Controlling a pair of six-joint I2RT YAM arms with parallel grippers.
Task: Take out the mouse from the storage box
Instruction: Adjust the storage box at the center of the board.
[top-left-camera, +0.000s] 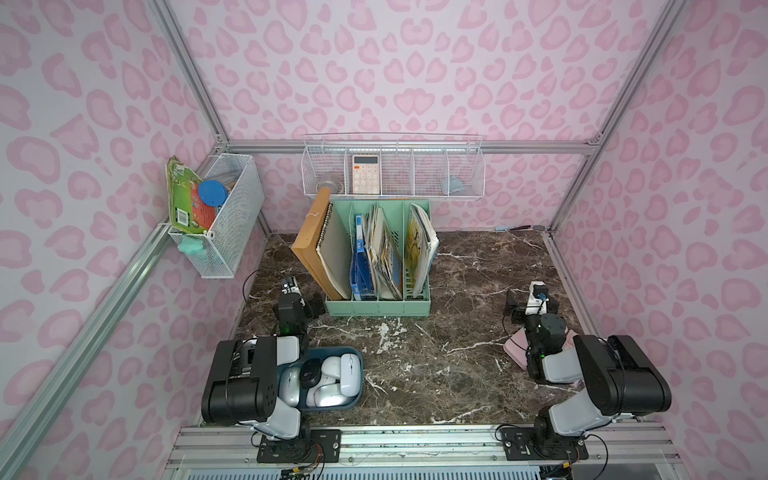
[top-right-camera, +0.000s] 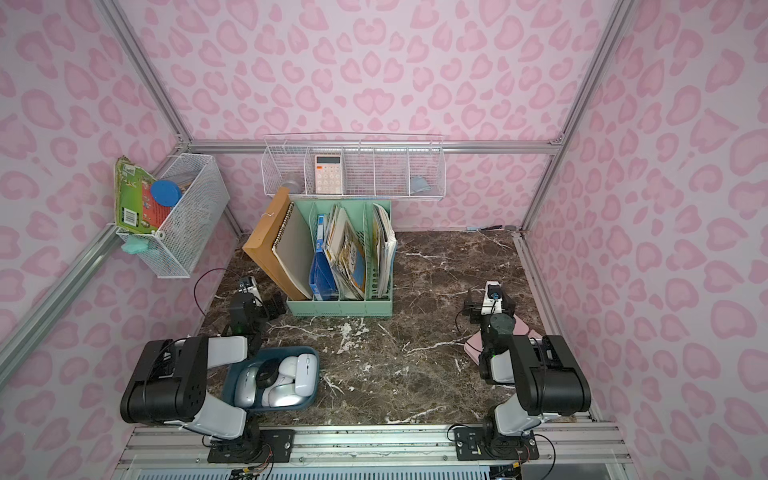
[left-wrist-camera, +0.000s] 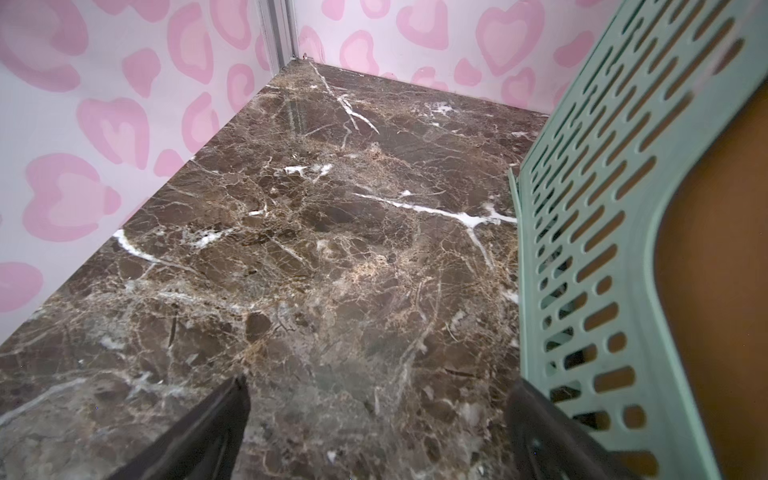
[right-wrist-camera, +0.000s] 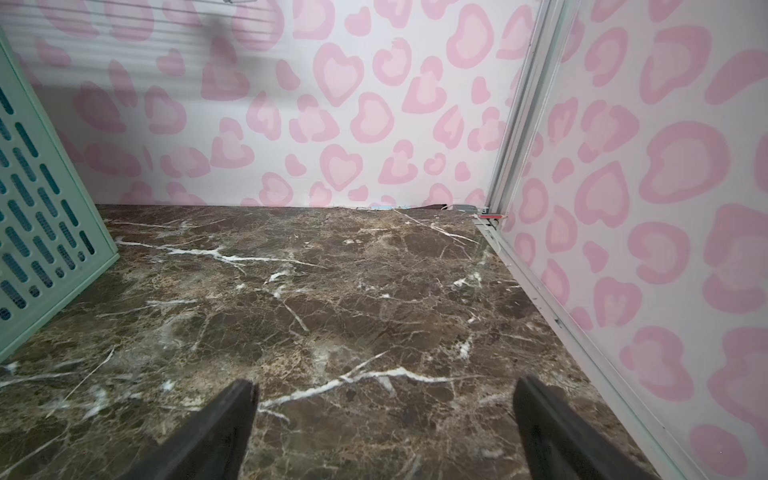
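Plainly, nothing is held yet: the left jaws stand wide apart over bare worktop (left-wrist-camera: 332, 249) just beside the mint-green file holder (left-wrist-camera: 582, 249). The right jaws gape equally wide over bare marble near the right wall. The storage box (top-left-camera: 360, 384) sits at the near edge of the worktop, partly under the left arm (top-left-camera: 241, 374). It is heaped with several white mice (top-left-camera: 350, 370), and one black mouse (top-left-camera: 311, 372) lies on top of them. That black one looks the freest to lift. It is probably light, with a hard, smooth, rounded shell that would slip out of a pinch on its domed back. The surer hold is across its two long flanks near the middle, coming from above. The neighbours lie loose and touch it, so they may shift or ride up.
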